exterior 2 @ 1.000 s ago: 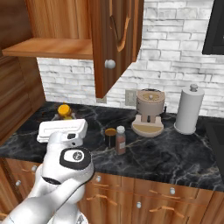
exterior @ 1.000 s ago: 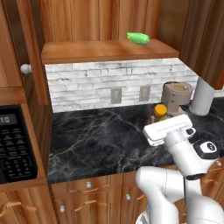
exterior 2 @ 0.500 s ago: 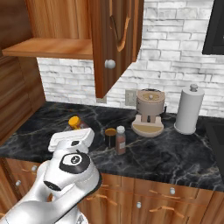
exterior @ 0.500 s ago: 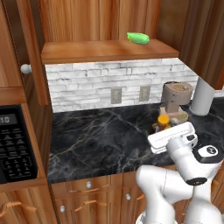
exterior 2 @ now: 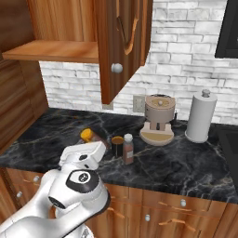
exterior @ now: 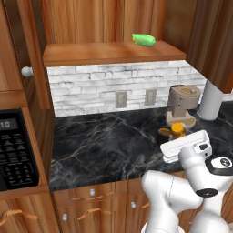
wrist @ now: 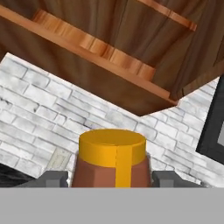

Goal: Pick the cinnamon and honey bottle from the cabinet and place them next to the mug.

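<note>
My gripper (wrist: 110, 178) is shut on the honey bottle (wrist: 112, 151), an amber bottle with a yellow cap, with one dark fingertip (wrist: 54, 178) on each side of it. From the right base view the honey bottle (exterior 2: 88, 135) hangs low over the black counter, just left of the mug (exterior 2: 117, 145). The cinnamon (exterior 2: 128, 148) stands upright right beside the mug. In the left base view the honey bottle's cap (exterior: 178, 130) shows above my white hand, close to the mug (exterior: 164, 132). The cabinet (exterior 2: 51, 50) is up and to the left, its door (exterior 2: 123, 42) open.
A beige coffee machine (exterior 2: 159, 118) and a paper towel roll (exterior 2: 201, 116) stand at the back of the counter. A green object (exterior: 143, 39) lies on the cabinet shelf (exterior: 109, 52). A black microwave (exterior: 16, 150) sits at the left.
My gripper has carried the honey bottle to the right and down along the counter, closer to the mug and the cinnamon, which have not moved.
</note>
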